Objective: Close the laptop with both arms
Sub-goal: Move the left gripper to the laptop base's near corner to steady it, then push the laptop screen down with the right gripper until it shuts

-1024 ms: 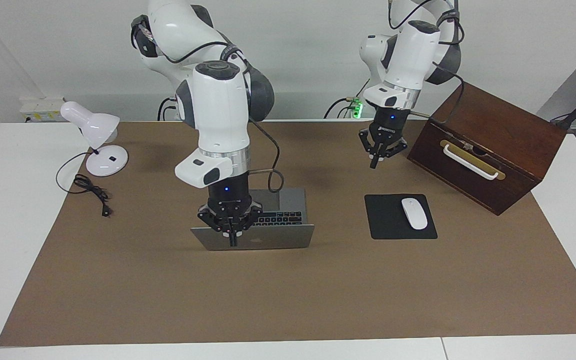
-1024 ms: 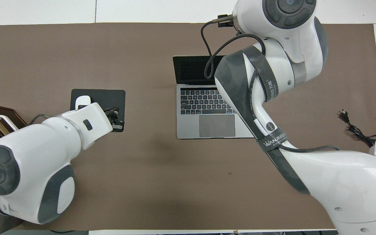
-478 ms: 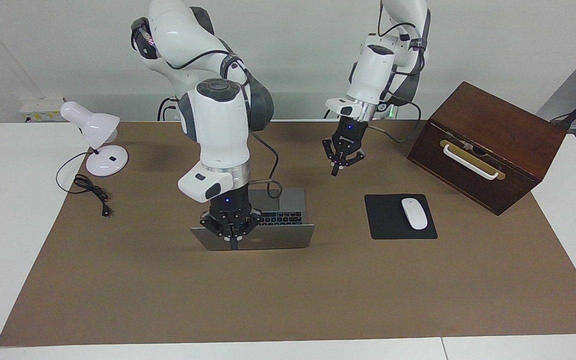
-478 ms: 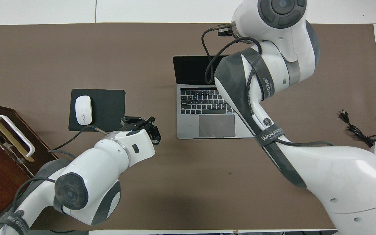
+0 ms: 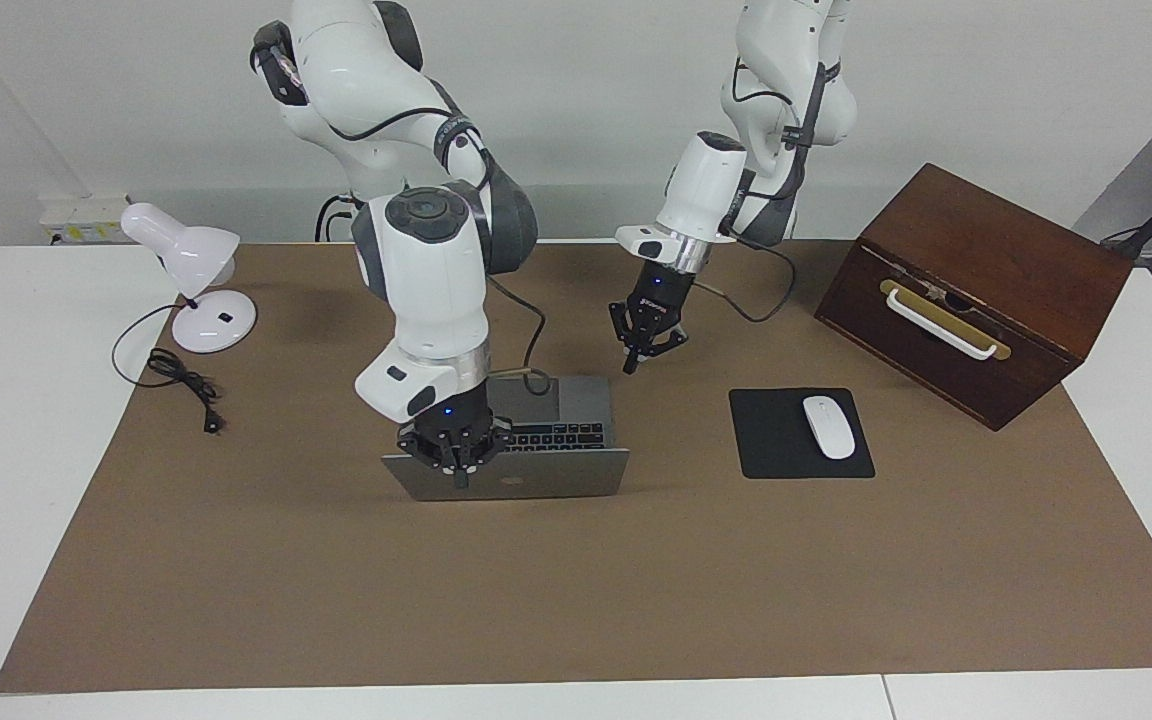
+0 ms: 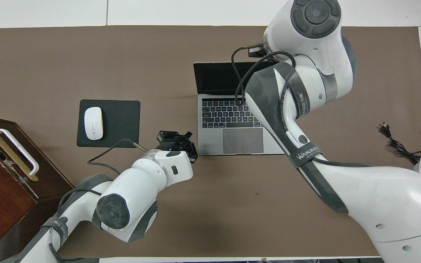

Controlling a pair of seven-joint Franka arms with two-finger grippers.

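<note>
A silver-grey laptop [image 5: 536,450] stands open near the middle of a brown mat [image 5: 576,580], its dark screen upright, black keys and grey trackpad facing the robots. The right gripper [image 5: 458,470] points down at the top edge of the lid toward the right arm's end; its fingers are pressed together. The left gripper [image 5: 642,345] hangs above the mat just beside the laptop's corner nearest the robots, not touching it; its fingers are pressed together too.

Toward the left arm's end lies a black mouse pad [image 5: 771,440] with a white mouse [image 5: 828,427] on it. Past that sits a brown wooden box [image 5: 976,290], shut, with a white handle [image 5: 939,325]. At the right arm's end stands a white desk lamp [image 5: 191,275].
</note>
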